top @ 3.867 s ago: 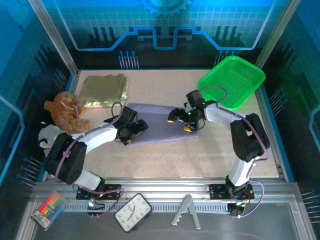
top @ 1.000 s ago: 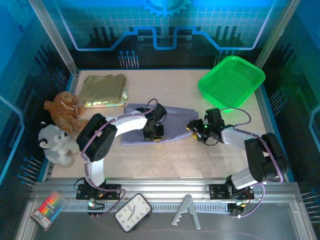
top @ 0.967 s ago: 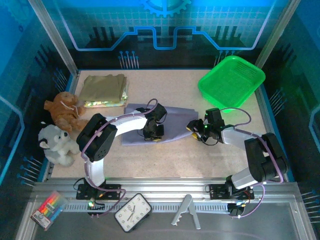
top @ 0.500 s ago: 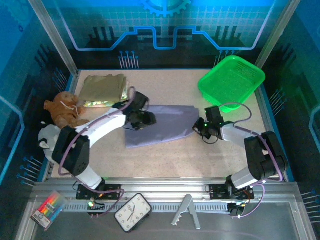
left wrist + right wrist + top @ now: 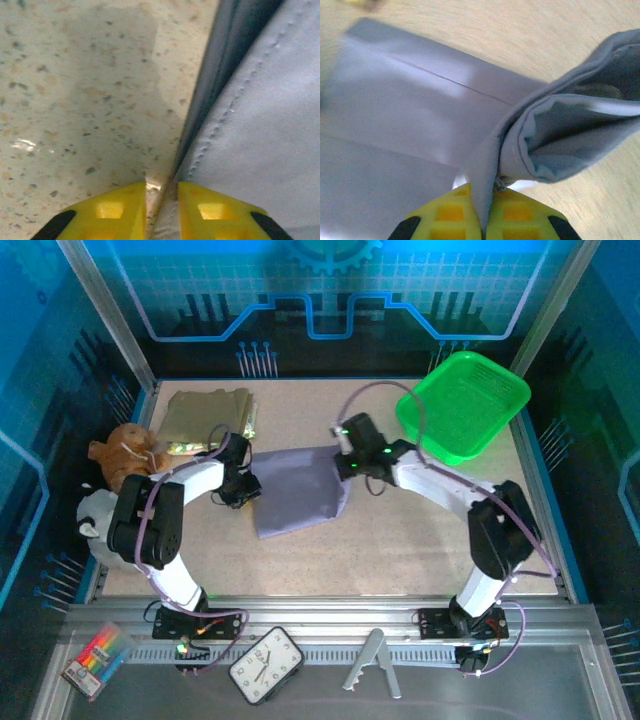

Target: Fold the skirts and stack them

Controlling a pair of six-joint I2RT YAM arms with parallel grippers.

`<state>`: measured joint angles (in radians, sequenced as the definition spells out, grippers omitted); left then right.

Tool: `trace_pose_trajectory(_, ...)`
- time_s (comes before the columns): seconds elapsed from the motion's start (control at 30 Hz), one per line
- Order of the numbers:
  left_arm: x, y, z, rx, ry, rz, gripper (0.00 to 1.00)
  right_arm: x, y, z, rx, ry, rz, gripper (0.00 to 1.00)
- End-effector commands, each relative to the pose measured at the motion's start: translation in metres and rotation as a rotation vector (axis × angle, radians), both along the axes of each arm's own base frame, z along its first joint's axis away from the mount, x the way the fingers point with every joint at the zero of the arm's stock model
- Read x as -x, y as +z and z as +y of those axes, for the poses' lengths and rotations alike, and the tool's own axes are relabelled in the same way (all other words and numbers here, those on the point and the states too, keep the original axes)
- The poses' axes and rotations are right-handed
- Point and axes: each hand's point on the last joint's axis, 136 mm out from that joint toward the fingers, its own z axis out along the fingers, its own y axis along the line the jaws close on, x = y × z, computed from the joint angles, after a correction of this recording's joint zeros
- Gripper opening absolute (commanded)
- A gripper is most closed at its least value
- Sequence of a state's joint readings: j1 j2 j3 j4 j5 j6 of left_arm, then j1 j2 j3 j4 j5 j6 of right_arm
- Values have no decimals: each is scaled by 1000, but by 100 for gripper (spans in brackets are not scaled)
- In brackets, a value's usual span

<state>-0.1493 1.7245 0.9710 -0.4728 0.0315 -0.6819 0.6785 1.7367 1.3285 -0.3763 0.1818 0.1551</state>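
Lavender-grey skirt [image 5: 295, 495] mid-table, partly doubled over; right gripper [image 5: 345, 466] clenched on its lifted right edge; left gripper [image 5: 247, 489] nipping the left hem. Risk: either thin pinch may slip, dropping the fold askew.

Beige speckled tabletop [image 5: 400, 530], lavender-grey skirt [image 5: 295, 495] at centre, folded olive-khaki skirt [image 5: 205, 415] over pale floral skirt [image 5: 195, 448] at ten o'clock, green plastic basket [image 5: 465, 400] at two, brown plush toy [image 5: 125, 462] at nine

The left arm [image 5: 150, 525] bends up from its base and reaches right, with the left gripper [image 5: 241, 487] low at the skirt's [image 5: 295, 498] left edge. Its yellow fingers [image 5: 117, 207] stand nearly together, seemingly pinching the hem. The right arm [image 5: 440, 480] stretches far left, the right gripper [image 5: 347, 462] clamped on a raised fold.
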Motion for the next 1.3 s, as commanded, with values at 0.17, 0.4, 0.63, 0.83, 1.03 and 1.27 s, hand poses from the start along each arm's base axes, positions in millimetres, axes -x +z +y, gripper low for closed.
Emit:
trace_pose_trajectory(0.17,-14,-7,-14,139,16,-60,0,49,-70,97,398,407,16,0)
trace_pose_trajectory(0.4,-7,-17,-8,174,47,-37,0,69,-87,131,327,488,79,0)
trace_pose_trajectory(0.63,-3,-20,-8,191,55,-36,0,88,-38,142,191,567,80,0)
trace_pose_trajectory(0.83,-5,-21,-8,192,55,-33,0,103,-59,151,142,583,175,0)
trace_pose_trajectory(1.03,-6,-18,-3,175,54,-36,0,112,-90,154,110,564,337,17)
trace_pose_trajectory(1.27,-16,-15,-2,154,-2,-49,0,104,-13,130,-125,617,409,45)
